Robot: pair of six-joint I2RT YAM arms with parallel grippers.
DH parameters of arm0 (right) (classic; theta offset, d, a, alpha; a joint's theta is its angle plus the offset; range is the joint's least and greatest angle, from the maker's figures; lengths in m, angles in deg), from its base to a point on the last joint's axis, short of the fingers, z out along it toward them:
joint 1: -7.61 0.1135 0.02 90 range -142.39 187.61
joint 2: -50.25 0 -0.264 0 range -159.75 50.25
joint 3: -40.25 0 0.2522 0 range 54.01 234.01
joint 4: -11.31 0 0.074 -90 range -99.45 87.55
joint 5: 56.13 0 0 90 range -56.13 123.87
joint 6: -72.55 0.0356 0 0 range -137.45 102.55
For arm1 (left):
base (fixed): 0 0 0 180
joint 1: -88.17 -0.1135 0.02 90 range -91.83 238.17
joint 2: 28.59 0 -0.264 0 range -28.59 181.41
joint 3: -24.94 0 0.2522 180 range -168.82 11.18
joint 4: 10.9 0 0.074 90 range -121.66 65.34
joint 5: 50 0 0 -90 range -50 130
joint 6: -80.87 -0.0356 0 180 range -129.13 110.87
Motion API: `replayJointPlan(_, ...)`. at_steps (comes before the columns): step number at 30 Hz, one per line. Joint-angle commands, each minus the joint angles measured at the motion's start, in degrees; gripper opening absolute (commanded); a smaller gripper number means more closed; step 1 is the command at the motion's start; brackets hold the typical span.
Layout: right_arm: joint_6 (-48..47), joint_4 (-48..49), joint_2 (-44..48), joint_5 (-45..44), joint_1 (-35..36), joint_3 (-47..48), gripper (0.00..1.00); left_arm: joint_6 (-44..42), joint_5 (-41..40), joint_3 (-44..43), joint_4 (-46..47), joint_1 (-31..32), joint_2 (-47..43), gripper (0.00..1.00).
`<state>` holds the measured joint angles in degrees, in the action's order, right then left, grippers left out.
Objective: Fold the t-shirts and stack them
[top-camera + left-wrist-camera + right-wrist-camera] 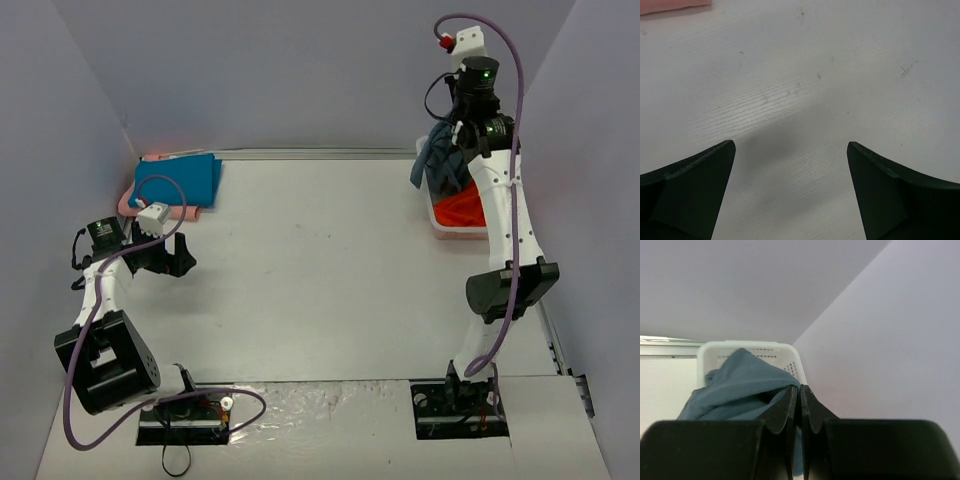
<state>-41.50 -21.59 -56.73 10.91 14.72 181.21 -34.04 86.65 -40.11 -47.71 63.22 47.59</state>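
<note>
- White tabletop (330,270) is stretching beneath the left jaws, which are gaping wide and empty, near left.
- Teal-blue t-shirt (180,180) is sitting folded on the pink t-shirt (128,206), far left.
- Right jaws are clamping shut on the slate t-shirt (445,165) above the far-right basket (440,224), which is holding the orange-red t-shirt (462,208).
- Trailing cloth risks snagging the lattice and tipping the basket.

My white desk (320,270), scuffed and faintly grained, spreads out under the left fingers (690,190). Just beyond them and off to their left, I see a pale pink t-shirt (127,204) lying flat on the desk, with a folded teal-blue t-shirt (178,180) on top of it. Beneath the raised right fingers (785,410), a white lattice basket (450,231) sits against the desk's far right edge.
</note>
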Motion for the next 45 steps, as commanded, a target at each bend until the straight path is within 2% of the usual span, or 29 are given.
replayJointPlan(1, -3.80, 3.32, 1.24, -4.63, 6.05, 4.46, 0.00, -1.20, 1.60, -2.59, -0.68, -0.54, 0.28, 0.94)
replayJointPlan(4, -3.19, 3.32, 3.61, -3.15, 10.63, 3.33, 0.00, -1.37, 1.34, -2.76, -0.86, -0.54, 0.37, 0.94)
replayJointPlan(10, 2.07, 3.32, 13.18, 10.29, 18.89, -4.65, 0.00, -1.37, 1.33, -2.76, -0.77, -0.63, 0.46, 0.94)
replayJointPlan(13, 3.49, 0.17, 16.44, 26.50, 20.83, -10.63, 0.00, -1.46, 1.33, -2.85, -1.21, -0.71, 0.63, 0.94)
replayJointPlan(14, 2.62, -1.59, 16.80, 31.09, 21.10, -14.83, 0.12, -1.46, 1.33, -2.94, -1.12, -0.63, 0.63, 0.94)
replayJointPlan(15, 2.09, -3.69, 17.24, 34.01, 21.79, -17.13, 0.53, -1.55, 1.42, -2.94, -1.21, -0.63, 0.63, 0.94)
replayJointPlan(16, 0.78, -4.06, 18.29, 36.12, 22.06, -19.59, 0.61, -1.55, 1.42, -2.94, -1.12, -0.63, 0.63, 0.94)
replayJointPlan(17, 0.07, -4.07, 18.65, 35.62, 22.07, -22.05, 0.61, -1.55, 1.42, -2.85, -1.12, -0.63, 0.63, 0.94)
replayJointPlan(20, -0.90, -3.37, 18.04, 28.25, 20.75, -28.22, 0.71, -1.55, 1.77, -2.94, -1.30, -0.63, 0.98, 0.94)
replayJointPlan(24, -0.29, -3.54, 15.05, 25.68, 15.05, -32.26, 0.63, -1.90, 2.56, -3.38, -1.74, -0.63, 1.51, 0.94)
replayJointPlan(29, -0.21, -3.54, 11.62, 26.73, 11.08, -36.40, 0.60, -2.34, 3.00, -3.64, -2.53, -0.63, 1.69, 0.94)
replayJointPlan(37, 0.67, -3.63, 2.84, 30.07, 10.46, -39.92, 0.57, -3.83, 4.94, -4.61, -4.90, -0.63, 3.36, 0.94)
replayJointPlan(45, 1.73, -3.63, -5.95, 36.23, 10.64, -35.97, 0.56, -4.63, 5.29, -5.05, -5.60, -0.63, 4.41, 0.94)
